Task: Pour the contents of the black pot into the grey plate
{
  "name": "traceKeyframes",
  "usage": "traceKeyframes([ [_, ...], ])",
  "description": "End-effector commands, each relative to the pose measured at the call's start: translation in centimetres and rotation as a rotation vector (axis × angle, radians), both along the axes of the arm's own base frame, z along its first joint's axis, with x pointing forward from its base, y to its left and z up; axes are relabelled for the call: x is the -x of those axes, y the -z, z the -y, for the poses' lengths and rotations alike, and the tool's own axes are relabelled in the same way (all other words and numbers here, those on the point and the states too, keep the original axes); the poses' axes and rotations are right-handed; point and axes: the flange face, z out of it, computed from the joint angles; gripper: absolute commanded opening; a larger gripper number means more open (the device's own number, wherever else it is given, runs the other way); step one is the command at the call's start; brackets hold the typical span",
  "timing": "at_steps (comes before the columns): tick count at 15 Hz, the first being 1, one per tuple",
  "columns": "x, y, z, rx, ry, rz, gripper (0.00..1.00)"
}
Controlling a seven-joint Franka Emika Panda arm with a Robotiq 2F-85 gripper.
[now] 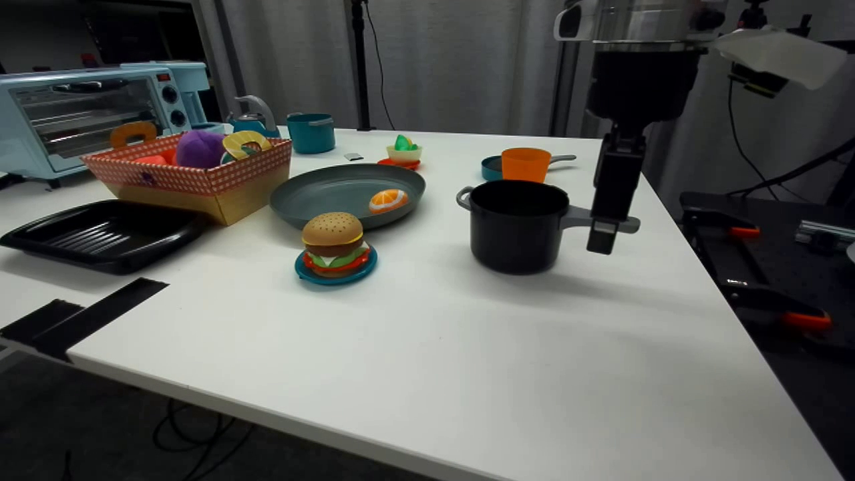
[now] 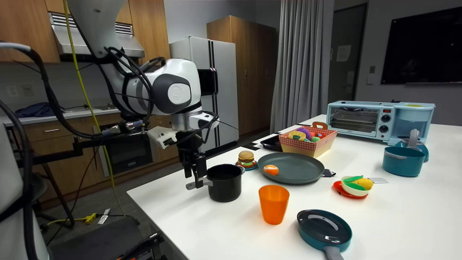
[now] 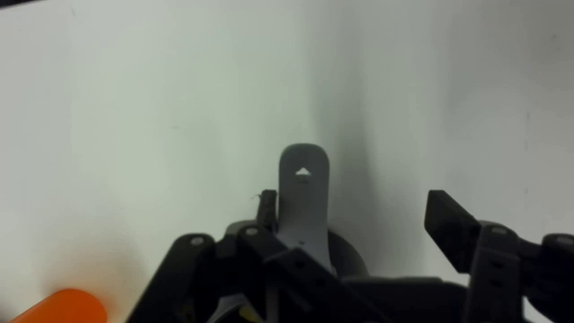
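Observation:
The black pot [image 1: 518, 234] stands upright on the table in both exterior views, its dark inside showing no clear contents. Its grey handle [image 3: 304, 202] points up the wrist view. My gripper [image 3: 351, 208] is open around that handle: the left finger [image 3: 267, 208] is right beside it, touching or nearly so, while a wide gap separates it from the right finger [image 3: 448, 229]. In an exterior view the gripper [image 2: 195, 177] reaches down over the handle. The grey plate [image 2: 296, 169] lies beyond the pot, with an orange slice [image 1: 388, 200] on it.
An orange cup [image 2: 274, 204] and a small teal pan [image 2: 325, 229] stand near the pot. A burger [image 1: 332, 240] on a teal dish sits by the plate. Farther off are a basket [image 1: 220, 194], a black tray [image 1: 100, 234] and a teal pot [image 2: 403, 161]. The table edge runs close beside the handle.

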Motion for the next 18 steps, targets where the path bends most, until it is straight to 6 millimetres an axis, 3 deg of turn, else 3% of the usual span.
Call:
traceKeyframes([
  [1,0.72,-1.13,-0.08,0.006,0.023,-0.019,0.53],
  [7,1.01,-1.50,0.11,0.024,0.023,-0.043,0.06],
  [18,1.01,-1.71,0.07,0.022,0.025,-0.036,0.07],
])
